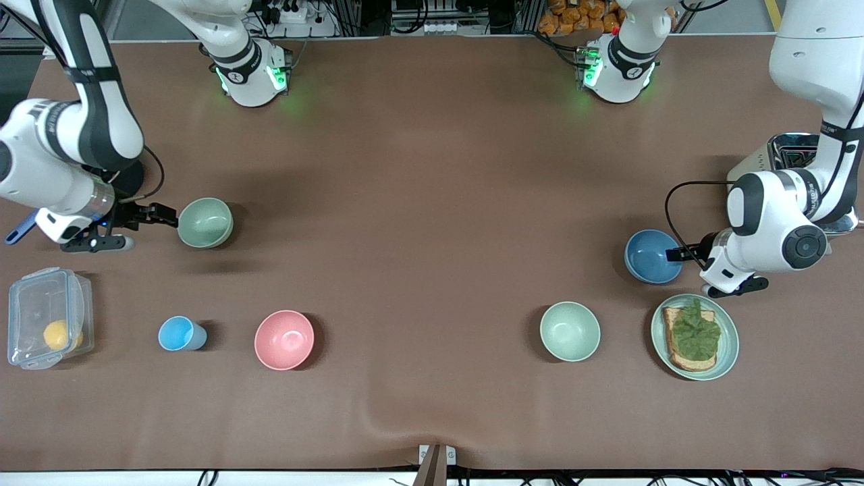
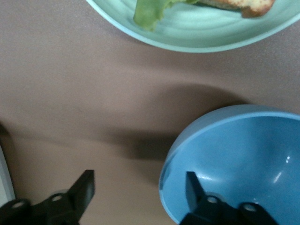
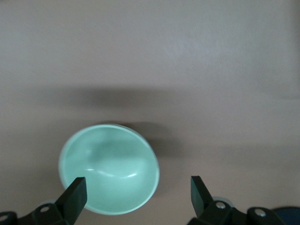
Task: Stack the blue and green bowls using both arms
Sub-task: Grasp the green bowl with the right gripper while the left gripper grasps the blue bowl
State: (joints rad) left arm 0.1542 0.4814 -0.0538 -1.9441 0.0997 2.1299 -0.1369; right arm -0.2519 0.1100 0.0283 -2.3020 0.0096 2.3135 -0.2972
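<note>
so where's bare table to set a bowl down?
Widest bare patch: mid-table between the green bowl and the blue bowl; also between pink bowl and second green bowl. Crowded around the toast plate.

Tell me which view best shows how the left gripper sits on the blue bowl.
Left wrist view: the left gripper straddles the blue bowl's rim, one finger inside, one outside, still apart. The front view shows gripper at the bowl's edge, fingers hard to separate. Right wrist view shows neither.

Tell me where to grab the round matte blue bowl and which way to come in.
Pinch the rim of the round matte blue bowl on the edge toward the left arm's end, one jaw inside, one outside. It sits upright and open, and the left gripper already straddles that wall.
</note>
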